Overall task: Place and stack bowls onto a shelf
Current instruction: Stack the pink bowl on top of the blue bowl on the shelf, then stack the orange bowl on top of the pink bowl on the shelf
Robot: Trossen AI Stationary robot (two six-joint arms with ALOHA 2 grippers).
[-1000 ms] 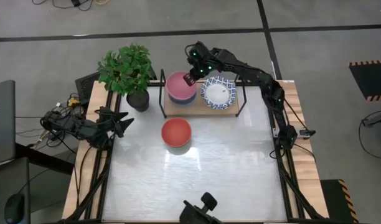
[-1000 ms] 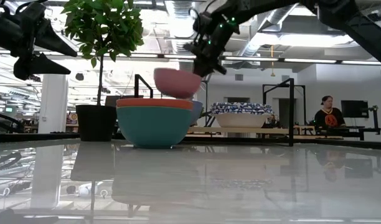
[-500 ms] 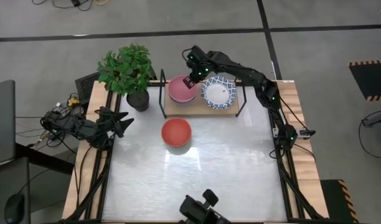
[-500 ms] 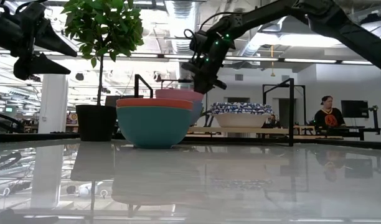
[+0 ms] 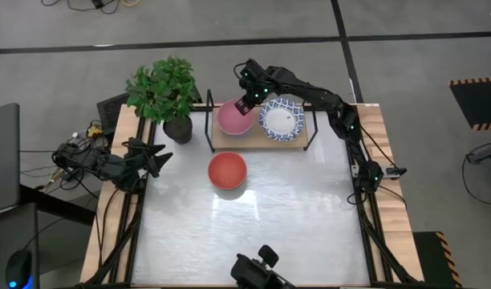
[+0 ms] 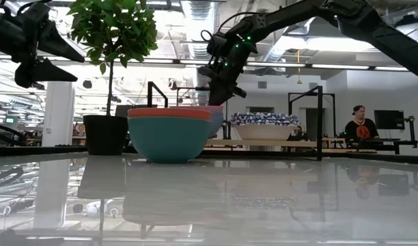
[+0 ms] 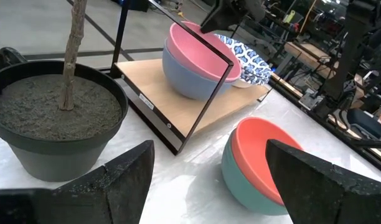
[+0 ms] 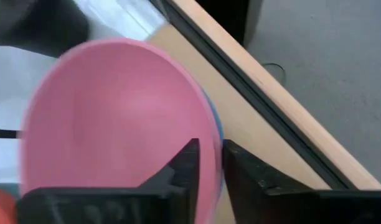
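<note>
Right tool [image 5: 245,103] pinching pink bowl [image 5: 232,118] rim, nested in blue bowl [image 7: 181,78], on shelf [image 5: 302,138]

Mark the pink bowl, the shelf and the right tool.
pink bowl [image 7: 200,53], left wrist view, on its inner wall.
shelf [image 5: 261,142], high view, on the bare front strip of its wooden plank.
right tool [image 8: 207,163], right wrist view, between its fingertips at the pink bowl's rim.
</note>
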